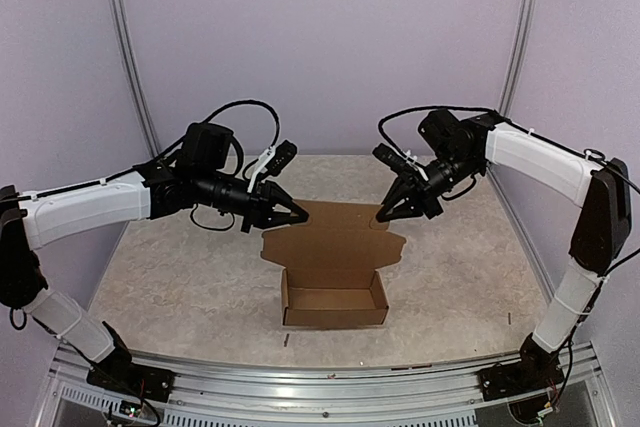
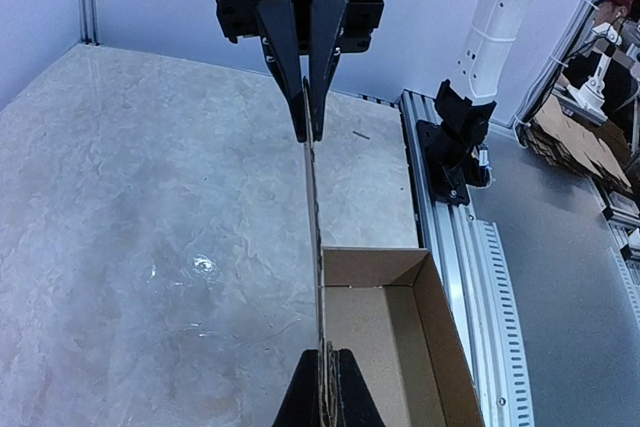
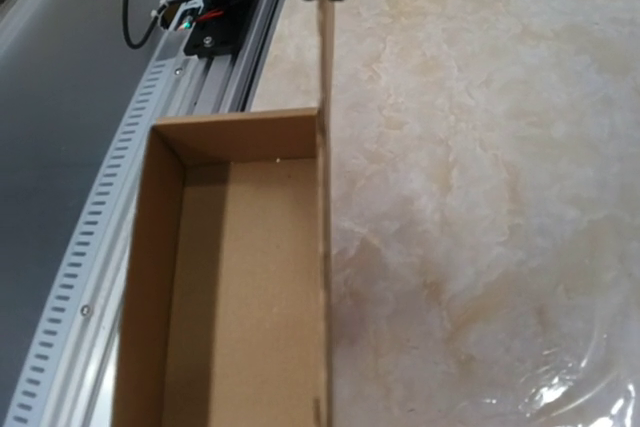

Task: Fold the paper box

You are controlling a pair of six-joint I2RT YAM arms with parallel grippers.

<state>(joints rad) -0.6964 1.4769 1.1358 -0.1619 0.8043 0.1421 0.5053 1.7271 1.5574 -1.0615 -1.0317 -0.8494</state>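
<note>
The box [image 1: 335,302] sits on the table [image 1: 180,277], its shallow tray open upward. Its lid [image 1: 335,245] stands up from the tray's back wall, flaps spread to either side.

The left gripper [image 1: 297,215] reaches in from the box's left and is clamped thin on the lid's upper left corner. The right gripper [image 1: 385,213] comes from the box's right, its fingers pinched together on the lid's upper right corner. In each wrist view the lid shows edge-on as a thin brown line running from one gripper to the other, with the tray on one side of it and bare table on the other. So the lid itself stands between the two grippers, and both forearms reach in from the sides of the box.

In front of the box a metal rail [image 1: 330,387] runs along the table edge and carries the arm bases. A small dark scrap [image 1: 285,339] lies on the table just before the box's front left corner. Pale walls [image 1: 320,37] close in behind and beside the box. Beyond the rail, outside the cell, lies a stack of brown sheets [image 2: 580,142].
</note>
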